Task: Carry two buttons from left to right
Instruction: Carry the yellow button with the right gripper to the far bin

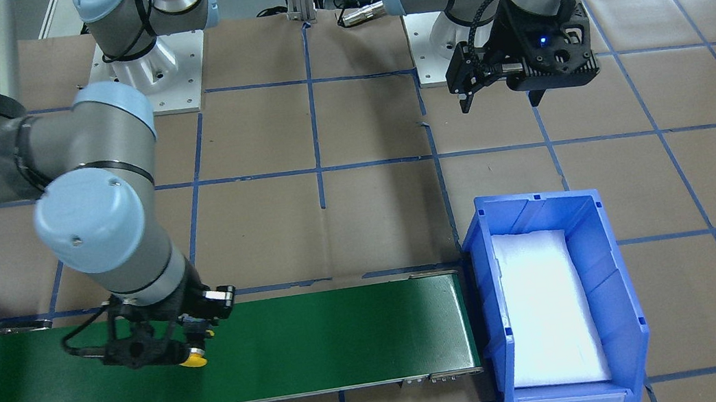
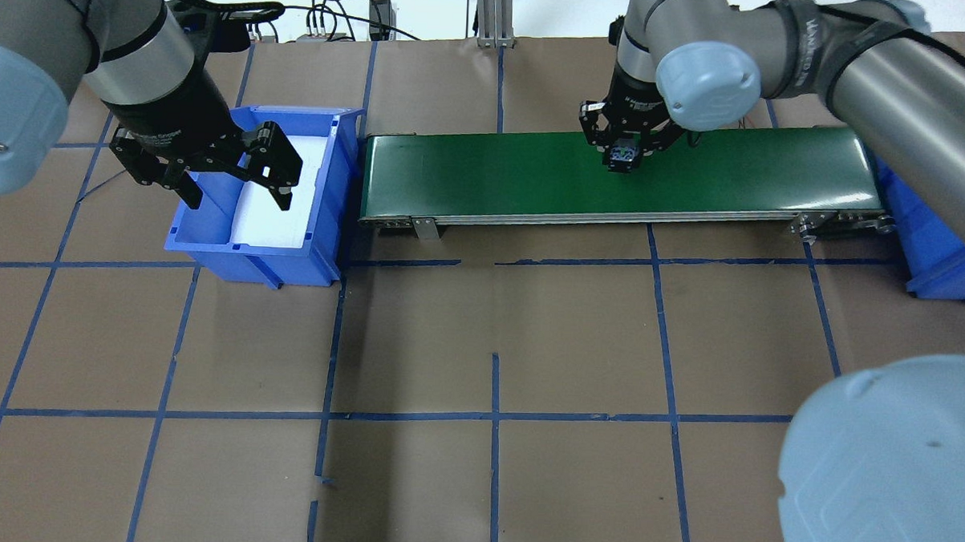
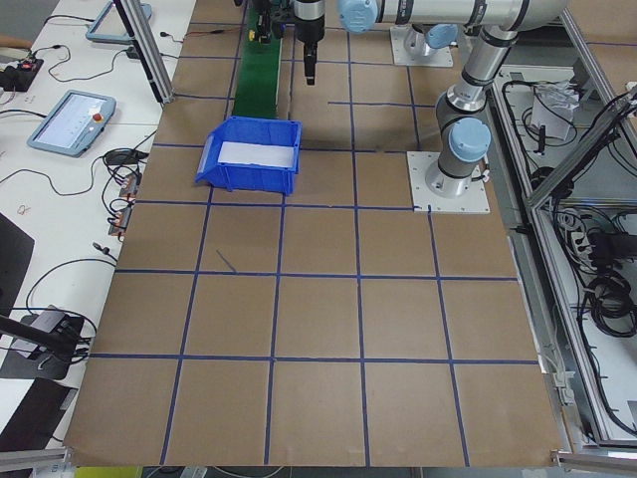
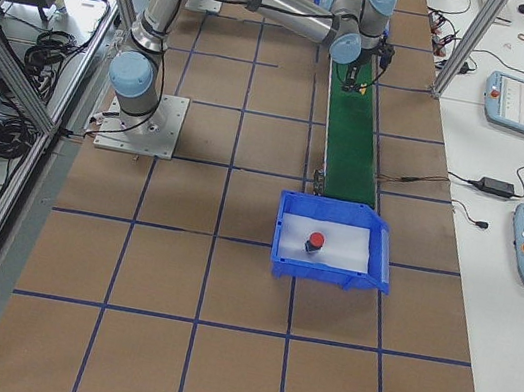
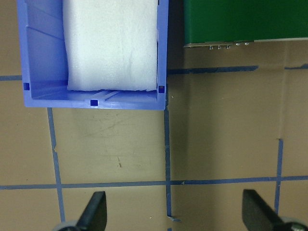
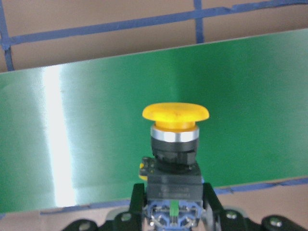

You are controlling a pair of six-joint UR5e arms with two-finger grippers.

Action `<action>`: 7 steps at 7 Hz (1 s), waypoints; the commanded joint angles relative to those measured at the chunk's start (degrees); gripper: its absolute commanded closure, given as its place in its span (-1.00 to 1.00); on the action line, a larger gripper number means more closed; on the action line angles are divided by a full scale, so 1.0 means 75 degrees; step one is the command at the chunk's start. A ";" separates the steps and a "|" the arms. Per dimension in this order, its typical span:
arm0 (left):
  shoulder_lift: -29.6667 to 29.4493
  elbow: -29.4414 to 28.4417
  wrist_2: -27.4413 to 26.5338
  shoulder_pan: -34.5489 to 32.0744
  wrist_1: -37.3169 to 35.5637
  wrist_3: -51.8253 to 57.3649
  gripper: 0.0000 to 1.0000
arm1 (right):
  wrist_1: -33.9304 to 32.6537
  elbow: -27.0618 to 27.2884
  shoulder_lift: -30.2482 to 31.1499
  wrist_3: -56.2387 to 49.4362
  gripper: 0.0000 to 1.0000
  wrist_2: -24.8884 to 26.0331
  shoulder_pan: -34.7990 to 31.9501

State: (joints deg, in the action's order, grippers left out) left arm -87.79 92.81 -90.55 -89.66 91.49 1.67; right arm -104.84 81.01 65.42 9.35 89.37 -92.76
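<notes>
Jaws of the left gripper [image 2: 239, 196] gape over the bare tiles beside the blue bin [image 2: 250, 263] at the green belt's [image 2: 735, 171] 9 o'clock end, seen from overhead. The right gripper [image 1: 193, 344] has its jaws clamped on the yellow button [image 6: 175, 113] above the belt. The red button [image 4: 315, 240] sits in the second bin [image 4: 329, 275] at 3 o'clock.

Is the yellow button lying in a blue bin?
No, the yellow button is gripped by the right end effector over the green conveyor belt.
</notes>
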 commanded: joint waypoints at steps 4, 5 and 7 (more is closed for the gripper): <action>-0.0002 0.0000 -0.0021 0.0001 0.0000 0.0000 -1.00 | 0.1385 -0.0148 0.1171 -0.5855 0.86 0.0869 0.4275; -0.0002 0.0000 -0.0009 0.0001 0.0000 0.0000 -1.00 | 0.0987 -0.0322 0.0519 -0.6467 0.85 0.0788 0.4792; -0.0002 0.0000 -0.0021 0.0001 0.0000 0.0000 -1.00 | 0.0725 -0.1210 -0.0538 -0.6953 0.84 0.0775 0.4938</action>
State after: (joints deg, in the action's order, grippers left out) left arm -87.81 92.81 -90.64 -89.65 91.49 1.67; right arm -98.40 75.86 65.86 -40.65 95.20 -56.71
